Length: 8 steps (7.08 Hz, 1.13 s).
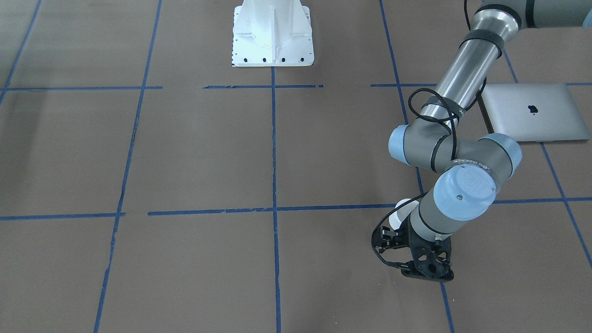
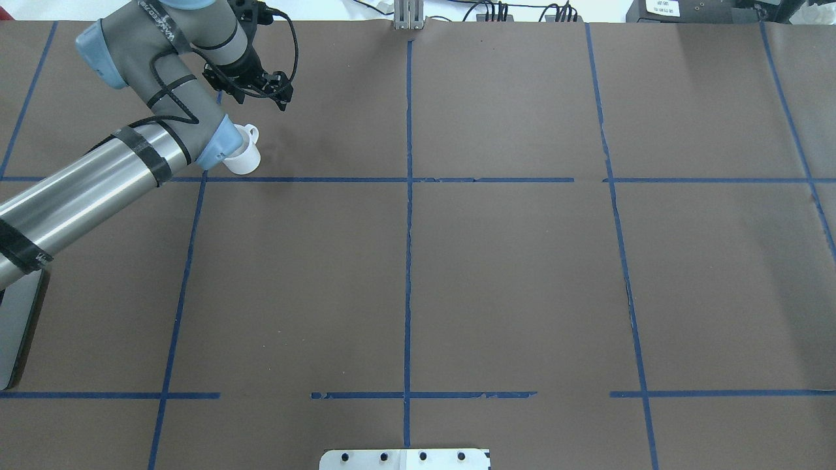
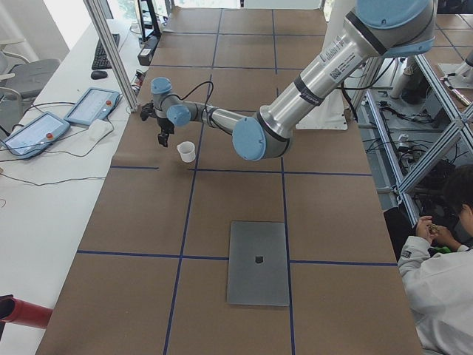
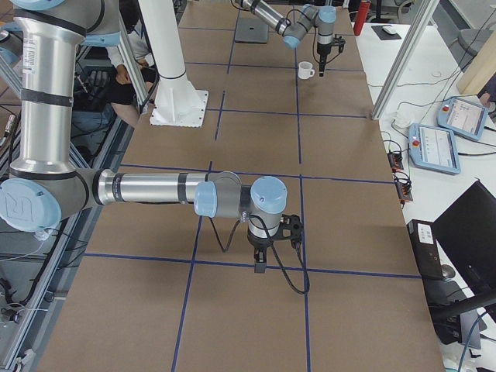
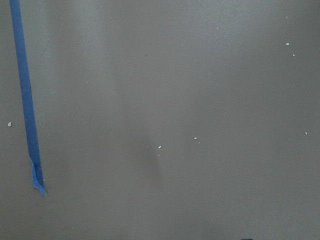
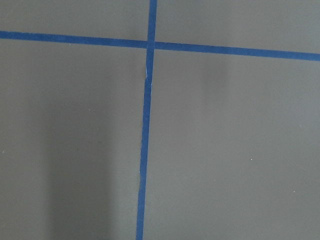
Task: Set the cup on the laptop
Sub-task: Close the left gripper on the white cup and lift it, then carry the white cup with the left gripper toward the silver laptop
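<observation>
Left tool [image 1: 426, 270] low over the counter [image 1: 208, 152] just beside the upright cup [image 2: 247, 160], gripping nothing; it is wide open. Laptop [image 1: 532, 111] well apart. We advise straddling one cup wall, clear of the handle.

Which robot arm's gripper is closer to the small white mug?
The left gripper, just beside the small white mug; the right gripper hangs far away.

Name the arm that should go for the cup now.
Left. The left gripper hangs just beside the cup, and the laptop lies on that same side of the table. The right gripper hangs far off toward the table's other end.
</observation>
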{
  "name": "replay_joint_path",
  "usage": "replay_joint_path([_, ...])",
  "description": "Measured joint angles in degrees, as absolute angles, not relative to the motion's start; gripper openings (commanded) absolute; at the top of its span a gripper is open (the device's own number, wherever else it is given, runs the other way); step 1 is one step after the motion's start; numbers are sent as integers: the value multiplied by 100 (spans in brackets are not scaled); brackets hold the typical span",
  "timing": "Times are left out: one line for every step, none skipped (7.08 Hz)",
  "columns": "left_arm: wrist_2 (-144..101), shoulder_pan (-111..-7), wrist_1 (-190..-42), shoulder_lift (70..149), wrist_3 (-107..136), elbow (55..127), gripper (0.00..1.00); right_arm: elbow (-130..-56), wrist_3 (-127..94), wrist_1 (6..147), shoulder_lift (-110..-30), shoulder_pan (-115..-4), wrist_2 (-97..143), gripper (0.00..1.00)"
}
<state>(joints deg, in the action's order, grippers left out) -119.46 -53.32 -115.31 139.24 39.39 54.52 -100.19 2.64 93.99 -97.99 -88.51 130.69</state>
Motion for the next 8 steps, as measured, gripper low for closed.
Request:
replay_joint_path([-11886, -5254, -11575, 13879, 3946, 5438, 86, -10020, 264, 9399, -9799, -8851, 13069, 100])
replay_joint_path([-11868, -5200, -11598, 13798, 3947, 5439, 79, -10019, 264, 9400, -9800, -8851, 13069, 100])
replay_joint_path([-11869, -5174, -11606, 13698, 3943, 5448, 41, -10020, 264, 9398, -9800, -8851, 13069, 100])
replay_joint_path([-11886, -5164, -11602, 13617, 3910, 5464, 0, -10019, 264, 9398, -9800, -8851, 13069, 100])
replay_joint_path([-11945, -5171, -11578, 13581, 3864, 5491, 0, -10019, 264, 9401, -9800, -8851, 13069, 100])
replay_joint_path([-12058, -5198, -11545, 13551, 3845, 5549, 0, -10020, 264, 9402, -9800, -8851, 13069, 100])
replay_joint_path([-12151, -5228, -11526, 13503, 3842, 5630, 0, -10020, 264, 9398, -9800, -8851, 13069, 100])
replay_joint_path([-12195, -5280, -11445, 13467, 3839, 5742, 0, -10020, 264, 9396, -9798, -8851, 13069, 100])
